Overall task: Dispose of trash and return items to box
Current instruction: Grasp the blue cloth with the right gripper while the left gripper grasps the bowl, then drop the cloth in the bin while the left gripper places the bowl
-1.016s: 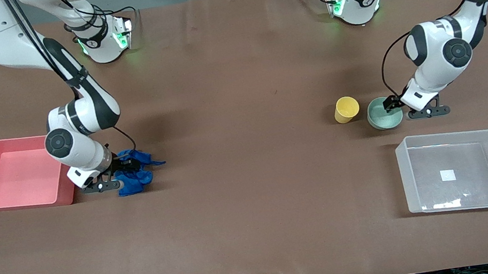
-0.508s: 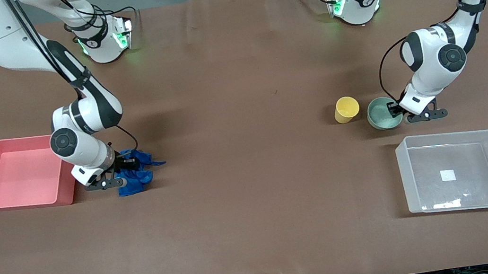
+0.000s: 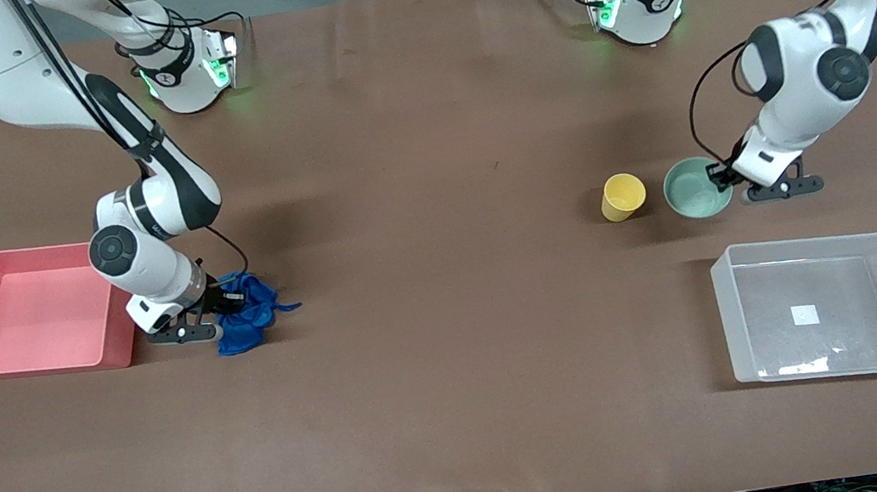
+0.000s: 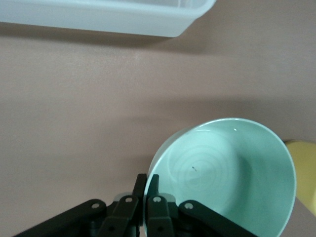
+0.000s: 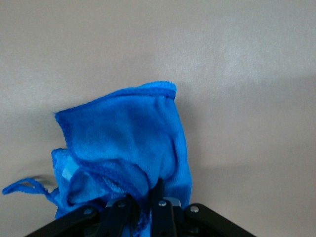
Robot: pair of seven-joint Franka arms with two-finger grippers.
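Note:
My left gripper [image 3: 719, 176] is shut on the rim of the mint-green bowl [image 3: 695, 189] and holds it tilted just above the table, beside the yellow cup [image 3: 623, 196]. In the left wrist view the fingers [image 4: 146, 185] pinch the bowl's rim [image 4: 232, 173], and the cup's edge [image 4: 303, 163] shows beside it. The clear plastic tub [image 3: 829, 307] stands nearer the front camera than the bowl, with nothing in it but its white sticker. My right gripper [image 3: 222, 308] is shut on the deep-blue rag [image 3: 249, 311], beside the pink bin. In the right wrist view the rag [image 5: 123, 143] bunches in the gripper [image 5: 145, 197].
The pink bin [image 3: 18, 309] stands at the right arm's end of the table, its wall close to my right gripper. The clear tub's wall [image 4: 98, 17] shows in the left wrist view. Brown table covering [image 3: 443, 280] lies between the two groups.
My left gripper has lifted the bowl by its rim and carried it a little toward the left arm's end. My right gripper has pulled the rag into a tighter bunch.

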